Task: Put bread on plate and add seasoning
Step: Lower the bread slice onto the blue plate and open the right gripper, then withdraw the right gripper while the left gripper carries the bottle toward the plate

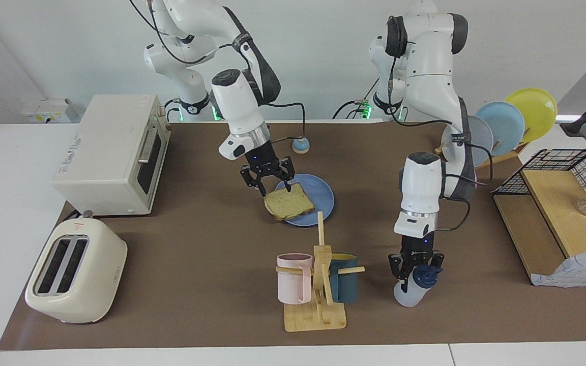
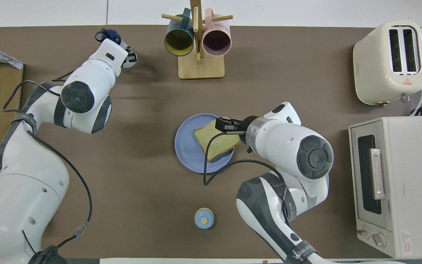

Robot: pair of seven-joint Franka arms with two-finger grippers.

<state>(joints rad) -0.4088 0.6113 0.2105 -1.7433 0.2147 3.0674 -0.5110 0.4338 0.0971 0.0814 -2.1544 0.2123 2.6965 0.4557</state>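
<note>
The bread [image 1: 289, 202] lies flat on the periwinkle-blue plate [image 1: 321, 195], overhanging its rim toward the right arm's end; it also shows in the overhead view [image 2: 216, 141] on the plate [image 2: 188, 152]. My right gripper [image 1: 268, 182] is open just above the bread's edge farther from the robots, seen from overhead too [image 2: 226, 124]. My left gripper [image 1: 415, 265] is closing on the seasoning bottle [image 1: 406, 295], which leans with its navy cap [image 2: 109, 36] up, beside the mug rack.
A wooden mug rack [image 1: 318, 310] with a pink and a teal mug stands farther from the robots than the plate. A blue-domed bell [image 1: 300, 145] sits nearer the robots. Toaster [image 1: 77, 272] and toaster oven [image 1: 112, 152] are at the right arm's end; plate rack [image 1: 506, 124] and shelf [image 1: 552, 218] at the left arm's.
</note>
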